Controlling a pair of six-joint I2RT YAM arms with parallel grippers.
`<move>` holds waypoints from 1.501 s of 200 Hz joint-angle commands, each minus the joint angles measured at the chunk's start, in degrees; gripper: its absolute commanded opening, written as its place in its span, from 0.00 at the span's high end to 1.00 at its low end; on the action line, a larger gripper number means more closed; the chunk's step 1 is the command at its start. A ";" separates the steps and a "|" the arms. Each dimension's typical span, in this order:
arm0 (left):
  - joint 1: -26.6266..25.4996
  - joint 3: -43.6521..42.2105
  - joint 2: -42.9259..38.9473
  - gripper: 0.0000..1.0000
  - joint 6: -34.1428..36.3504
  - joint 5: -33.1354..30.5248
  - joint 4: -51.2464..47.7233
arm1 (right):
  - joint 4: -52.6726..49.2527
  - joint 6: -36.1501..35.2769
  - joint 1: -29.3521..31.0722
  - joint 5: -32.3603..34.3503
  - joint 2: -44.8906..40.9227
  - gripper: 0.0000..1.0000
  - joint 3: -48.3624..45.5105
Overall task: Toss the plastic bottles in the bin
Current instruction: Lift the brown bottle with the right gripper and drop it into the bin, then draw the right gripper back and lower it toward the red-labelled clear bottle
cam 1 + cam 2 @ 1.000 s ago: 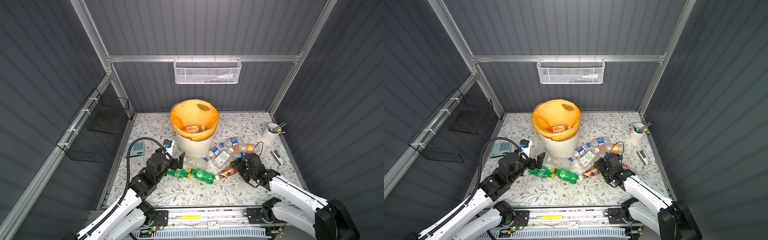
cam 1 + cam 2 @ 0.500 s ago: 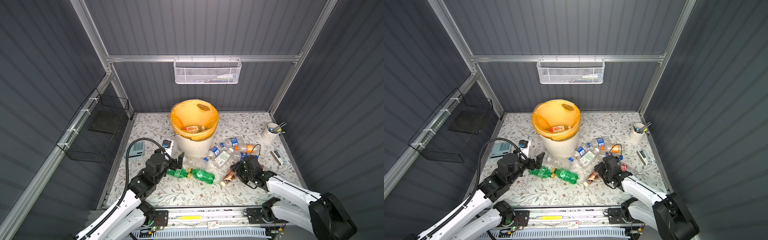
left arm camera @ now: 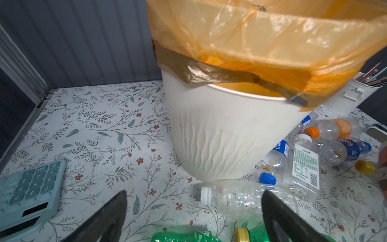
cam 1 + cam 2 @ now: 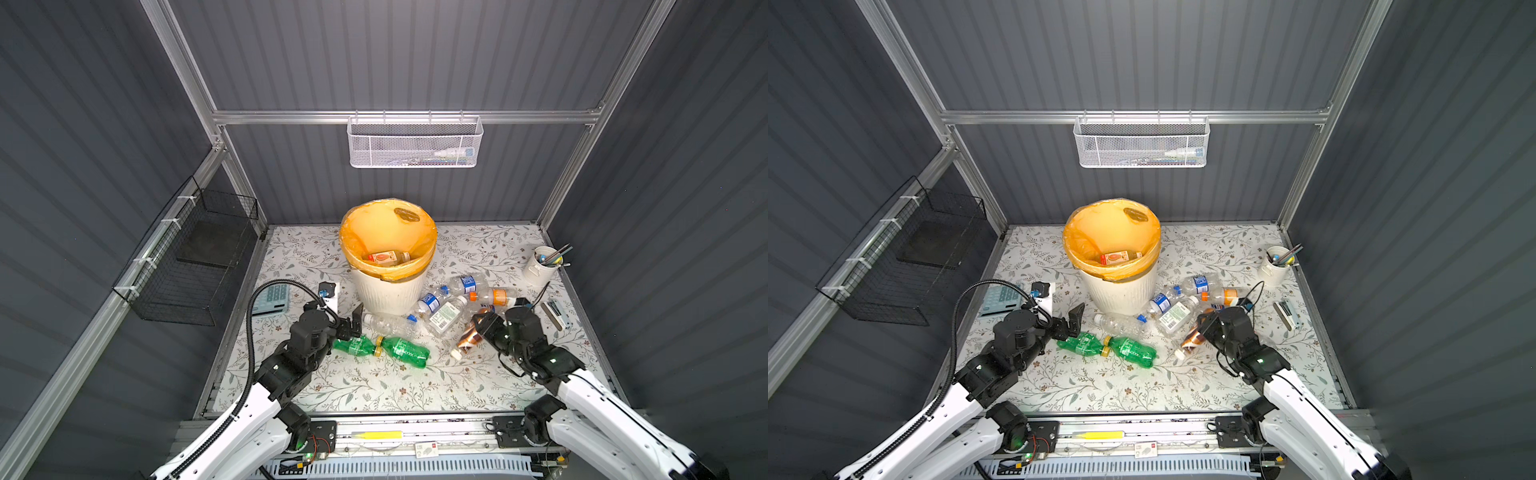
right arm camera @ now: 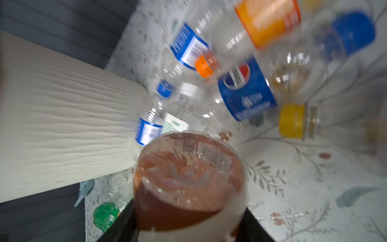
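On the table, a pale blue calculator lies by the left edge. The left gripper hangs with its jaws spread wide and nothing between them, just over the butt end of the left green bottle. That bottle lies cap to cap with the right green bottle, both with yellow caps, nearer the front edge. Just behind them a clear white-capped bottle lies against the foot of the bin, which stands nearer the back edge. 1 orange-labelled bottle lies inside the bin.

Right of the bin, 5 more bottles lie in a loose heap: 3 blue-labelled bottles, a white-labelled bottle and an orange-capped bottle. In front of this heap the right gripper is closed around the base of a brown bottle, which tilts with its white cap toward the front edge. I cannot tell whether the cap touches the table.

A white cup of pens stands at the right edge.
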 commanded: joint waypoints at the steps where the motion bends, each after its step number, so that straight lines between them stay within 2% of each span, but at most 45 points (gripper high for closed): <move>1: -0.21 -1.57 -0.91 0.00 -4.55 -5.40 -1.09 | -2.02 -15.14 -1.47 10.60 -4.69 0.47 12.02; 29: -0.22 -2.36 -0.35 0.00 -6.72 -6.23 -2.29 | 6.12 -30.50 -3.39 13.07 -2.40 0.47 29.72; 50: -0.21 -2.01 0.66 0.00 -8.87 -6.67 -3.71 | 15.08 -36.00 -3.40 10.79 3.36 0.46 40.23; 70: -0.26 -1.74 1.40 0.00 -11.02 -6.15 -5.23 | 22.59 -35.83 -3.42 6.06 10.68 0.45 47.41; 91: -0.21 -1.65 1.52 0.00 -13.16 -5.58 -6.59 | 26.53 -31.74 -2.94 -0.76 22.08 0.45 53.60; 109: -0.21 -2.60 0.77 0.00 -15.40 -4.75 -6.85 | 25.65 -28.83 -0.25 -6.97 34.14 0.45 58.56; 128: -0.21 -2.87 -0.19 0.00 -17.63 -4.40 -7.70 | 18.20 -29.49 4.18 -14.60 46.21 0.42 65.31; 141: -0.21 -2.11 -0.66 0.00 -18.39 -4.53 -8.97 | 12.18 -31.43 6.22 -18.45 51.75 0.31 70.23; 146: -0.21 -1.67 -0.83 0.00 -18.52 -4.59 -9.59 | 9.63 -32.47 6.59 -18.65 53.07 0.21 72.19; 152: -0.21 -0.96 -0.96 0.00 -18.61 -4.68 -10.37 | 7.07 -33.60 6.72 -17.96 53.61 0.04 73.70; 156: -0.22 -0.50 -1.03 0.00 -18.57 -4.74 -10.97 | 5.56 -34.47 6.65 -16.48 53.39 0.01 74.23; 178: -0.25 1.60 -1.80 0.00 -17.64 -5.20 -13.40 | 7.36 -38.42 5.67 -7.30 45.61 0.01 69.97; 215: -0.29 1.59 -3.04 0.00 -15.79 -4.54 -13.08 | 12.06 -39.39 4.01 -0.32 32.56 0.01 57.76; 227: -0.30 1.10 -3.55 0.00 -15.13 -3.65 -13.29 | 12.26 -38.40 4.01 2.29 29.32 0.01 52.41; 253: -0.30 -0.90 -5.55 0.00 -14.01 -1.60 -12.85 | 11.39 -31.63 4.33 6.63 20.11 0.01 39.37; 271: -0.25 -1.85 -5.23 0.00 -15.74 -1.83 -13.15 | 7.08 -29.99 6.01 9.47 14.32 0.01 31.59; 300: -0.30 -2.52 -2.71 0.00 -18.23 -2.87 -10.92 | -2.69 -27.70 13.70 18.04 10.79 0.01 24.93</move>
